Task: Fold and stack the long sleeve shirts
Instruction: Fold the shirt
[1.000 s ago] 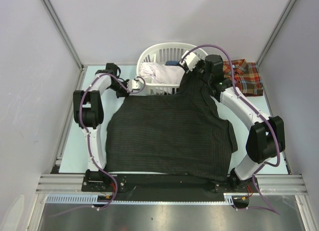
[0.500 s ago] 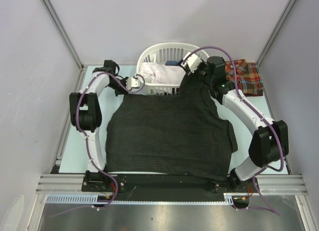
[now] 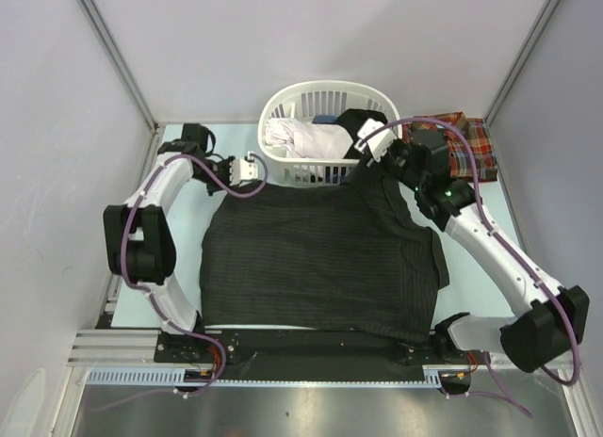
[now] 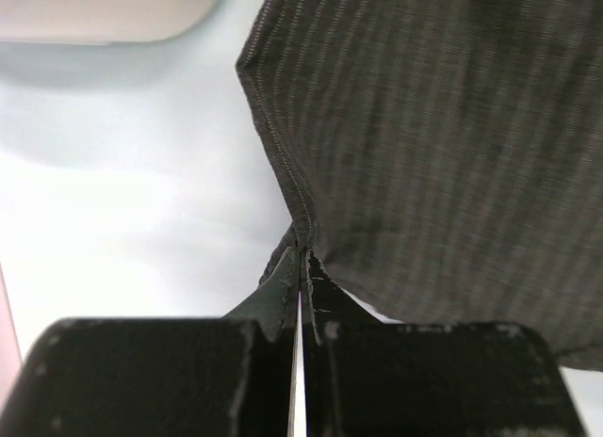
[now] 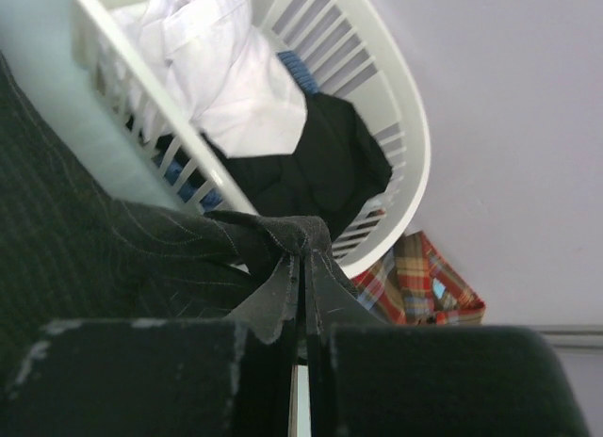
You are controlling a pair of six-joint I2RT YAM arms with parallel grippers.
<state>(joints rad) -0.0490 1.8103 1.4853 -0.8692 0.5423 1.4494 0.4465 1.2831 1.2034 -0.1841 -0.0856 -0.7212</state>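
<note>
The left jaws are pressed together on the far left corner of the black pinstriped shirt point(image 4: 443, 126), just above the pale table point(image 4: 141, 192). The right jaws are also closed, pinching a bunched fold at the shirt's far right corner beside the rim of the white laundry basket point(image 5: 396, 107). The rest of the shirt lies spread across the table between the arms. The plaid shirt point(image 3: 468, 145) lies at the table's far right corner, behind the right arm point(image 3: 499, 258). White cloth point(image 5: 236, 70) sits in the basket.
</note>
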